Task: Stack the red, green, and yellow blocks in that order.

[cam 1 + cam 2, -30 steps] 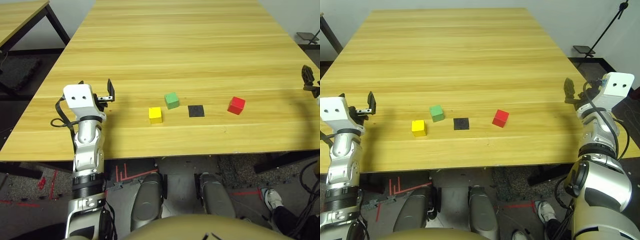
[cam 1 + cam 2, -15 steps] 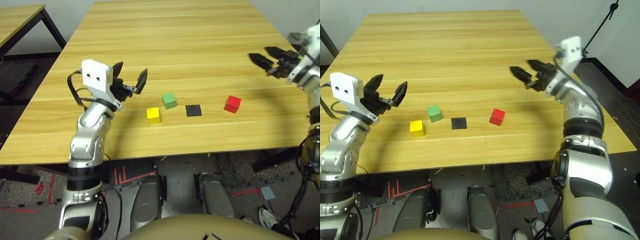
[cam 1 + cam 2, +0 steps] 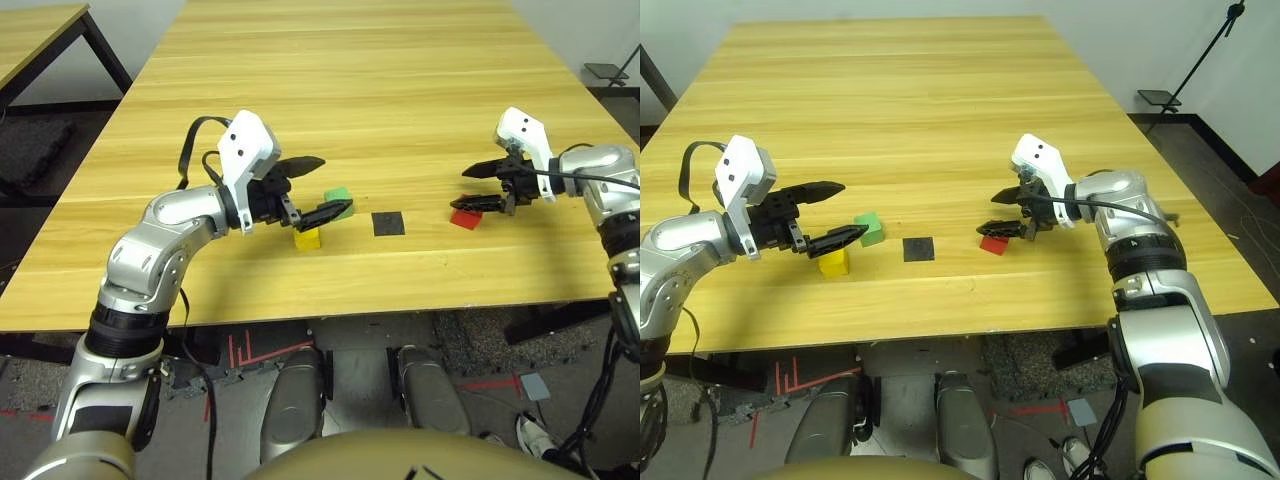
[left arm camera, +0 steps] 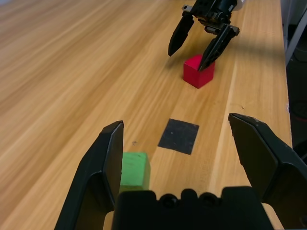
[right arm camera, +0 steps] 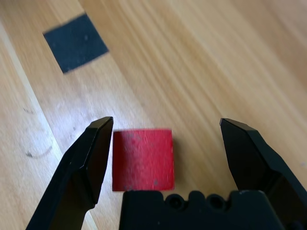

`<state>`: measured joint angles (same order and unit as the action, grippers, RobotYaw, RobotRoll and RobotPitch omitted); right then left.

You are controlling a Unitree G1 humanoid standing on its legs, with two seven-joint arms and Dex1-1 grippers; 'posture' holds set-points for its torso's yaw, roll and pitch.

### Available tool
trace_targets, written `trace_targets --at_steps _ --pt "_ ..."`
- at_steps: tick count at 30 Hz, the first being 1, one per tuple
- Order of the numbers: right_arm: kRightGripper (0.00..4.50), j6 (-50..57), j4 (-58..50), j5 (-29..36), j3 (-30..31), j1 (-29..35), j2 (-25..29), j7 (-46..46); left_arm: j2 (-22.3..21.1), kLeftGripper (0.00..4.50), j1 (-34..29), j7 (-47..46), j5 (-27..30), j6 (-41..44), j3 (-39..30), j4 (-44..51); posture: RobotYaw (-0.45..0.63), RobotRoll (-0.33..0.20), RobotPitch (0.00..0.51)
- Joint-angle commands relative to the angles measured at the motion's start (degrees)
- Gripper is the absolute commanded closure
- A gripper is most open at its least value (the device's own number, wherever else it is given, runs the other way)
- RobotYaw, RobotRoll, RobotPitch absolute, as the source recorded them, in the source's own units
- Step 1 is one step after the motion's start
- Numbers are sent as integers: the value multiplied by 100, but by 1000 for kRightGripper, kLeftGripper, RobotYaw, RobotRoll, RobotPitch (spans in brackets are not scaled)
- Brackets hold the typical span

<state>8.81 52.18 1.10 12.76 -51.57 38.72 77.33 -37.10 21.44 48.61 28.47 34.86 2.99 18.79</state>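
On the robot's left, near the front edge of the wood-grain table (image 3: 330, 285), the yellow cube (image 3: 308, 240) rests on the tabletop, partly hidden in the head view by one finger of the left gripper (image 3: 312, 190). That gripper hangs over the table with its two black fingers spread wide and nothing held between them. Toward the middle of the table lies the flat black square patch (image 3: 388, 224), bare on top, between the green cube on one side and the red cube on the other. The red cube (image 5: 143, 160) sits on the wood on the robot's right, partly covered in the head view by a finger of the right gripper (image 3: 1006, 211). The right gripper's two black fingers stand wide apart too; from the wrist, the red cube shows between them, close to one finger, with a broad gap to the other, so it is not gripped. Whether that nearer finger touches it, I cannot tell. A little farther from the robot than the yellow cube, and near it, is the green cube (image 3: 870, 229), also on the tabletop, with the left gripper's fingertip close by. All three cubes rest separately, none on another. Far off on the robot's left, beyond a gap, stands another wood-topped table (image 3: 35, 42) with a dark leg.
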Motion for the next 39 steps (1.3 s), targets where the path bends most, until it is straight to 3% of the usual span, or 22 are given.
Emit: trace_targets --at_steps 1,9,12,17,18,27,39 --pt "0 -178 287 -168 51 -123 -89 120 -123 46 -154 61 -112 -30 69 91 304 -200 106" --pt "0 -339 741 -538 137 -211 -296 7 -231 46 -378 75 -136 -17 21 200 344 -194 117" --pt "558 -348 880 -701 174 -268 -329 -7 -283 0 -427 67 -141 -2 8 238 356 -192 120" --pt "2318 -189 688 -882 288 -432 -370 220 -371 0 -474 43 -111 33 -73 304 374 -193 111" --pt "2453 -116 510 -870 329 -472 -395 377 -392 0 -480 46 -105 40 -84 311 375 -194 108" --pt "2443 1109 -2180 -525 857 -83 -1071 1275 -442 0 -197 49 -134 230 -9 194 398 -209 83" --pt "2443 525 -1798 -754 1189 -132 -1537 826 -458 0 -31 -103 -222 431 -23 307 475 -214 71"
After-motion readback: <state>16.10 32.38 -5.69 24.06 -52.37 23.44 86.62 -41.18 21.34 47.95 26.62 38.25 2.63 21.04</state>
